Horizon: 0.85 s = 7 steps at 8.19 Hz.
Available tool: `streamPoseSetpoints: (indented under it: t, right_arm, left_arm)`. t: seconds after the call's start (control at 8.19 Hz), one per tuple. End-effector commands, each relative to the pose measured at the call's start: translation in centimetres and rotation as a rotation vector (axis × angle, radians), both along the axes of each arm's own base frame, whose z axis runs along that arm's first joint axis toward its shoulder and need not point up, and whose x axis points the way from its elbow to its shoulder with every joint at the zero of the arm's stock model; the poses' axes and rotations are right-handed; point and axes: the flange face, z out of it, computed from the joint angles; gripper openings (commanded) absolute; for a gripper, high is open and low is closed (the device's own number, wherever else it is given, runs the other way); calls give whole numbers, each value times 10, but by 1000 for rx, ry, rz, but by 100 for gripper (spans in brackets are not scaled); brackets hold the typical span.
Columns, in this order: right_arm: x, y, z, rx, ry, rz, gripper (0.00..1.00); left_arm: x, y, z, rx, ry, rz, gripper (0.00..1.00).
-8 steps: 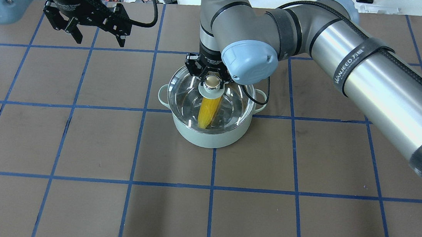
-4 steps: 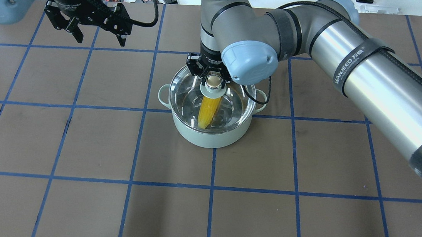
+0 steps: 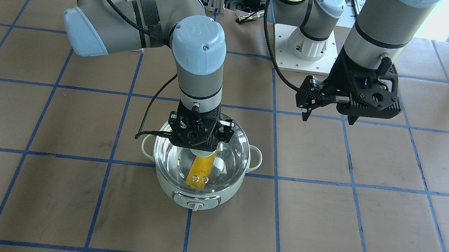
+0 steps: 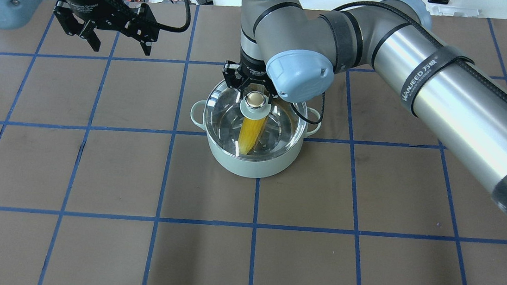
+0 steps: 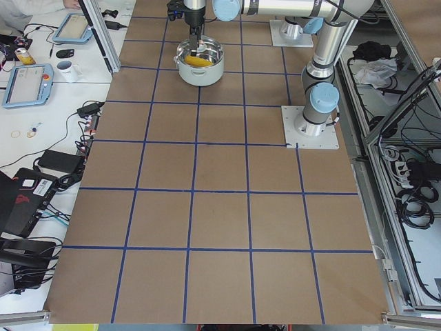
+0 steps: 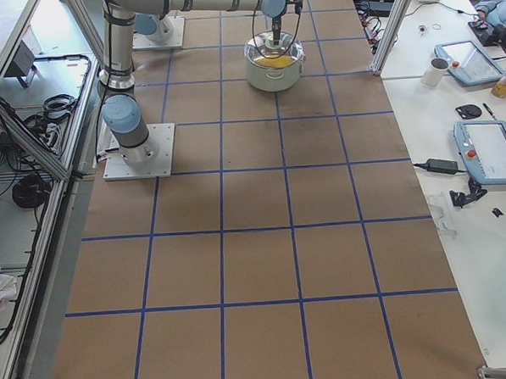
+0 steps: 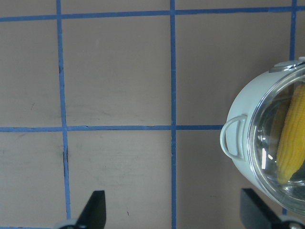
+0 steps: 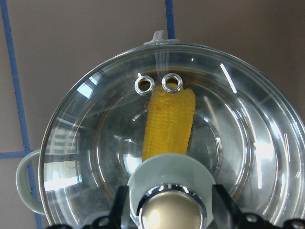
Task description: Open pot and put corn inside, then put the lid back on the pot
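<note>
Here, facing the robot, one small round pale mint-green pot (image 3: 165, 185) stands on the brown table with a blue tape grid (image 3: 61, 125). Its one control knob (image 3: 196, 205) is turned toward the camera, and its two loop handles (image 3: 147, 144) stick out at either side. One round clear glass lid (image 3: 232, 154) sits on the pot's rim. Through the lid shows one bright yellow ear of corn (image 3: 198, 172), lying inside the pot under the lid's two small metal vent rings (image 3: 195, 179). The right gripper (image 3: 201, 149) stands straight over the pot's middle. The left gripper (image 3: 327, 117) hangs well apart from the pot, on the robot's side of it.

From overhead, the lid's one beige top knob (image 4: 256, 99) shows above the corn, with the right gripper down around it. The left gripper's two fingers are spread wide and hold nothing.

From both table ends the pot is far and small, with yellow showing inside it; the grippers are too small to judge.

The left wrist view has two fingertips (image 7: 95, 210) wide apart with only table between them. The pot lies off to one side, one handle showing.

The right wrist view looks down on the lid. Two fingers (image 8: 121, 205) are opening on both sides of the top knob's pale green base.
</note>
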Motion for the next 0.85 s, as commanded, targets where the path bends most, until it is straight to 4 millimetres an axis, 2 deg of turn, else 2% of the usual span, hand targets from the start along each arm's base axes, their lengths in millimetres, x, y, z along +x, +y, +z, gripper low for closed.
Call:
streamPoseSetpoints:
  t: [0.0,0.12,0.24,0.37,0.49,0.61,0.73]
  right_arm:
    - [-8,-9,14,-49,-16,-1,75]
    - [-29,-16,31,-63,-26,15,80]
    - [-62,-13,58,-50,-15,59,81]
    - [-103,-5,92,-47,-1,90,84]
    - [-152,9,122,-3,18,93,86]
    - [-196,21,148,-3,29,187,86]
    - [-226,35,176,-47,39,229,90]
  left_arm:
    - [0,-1,-1,2,-1,-1,100]
    - [0,-1,-1,2,-1,-1,100]
    - [0,-1,-1,1,2,-1,100]
    - [-1,0,1,-2,5,-1,100]
    - [-1,1,1,-4,7,-3,100]
    - [-4,3,2,-4,9,-4,100]
    - [-5,3,3,-5,10,-6,100]
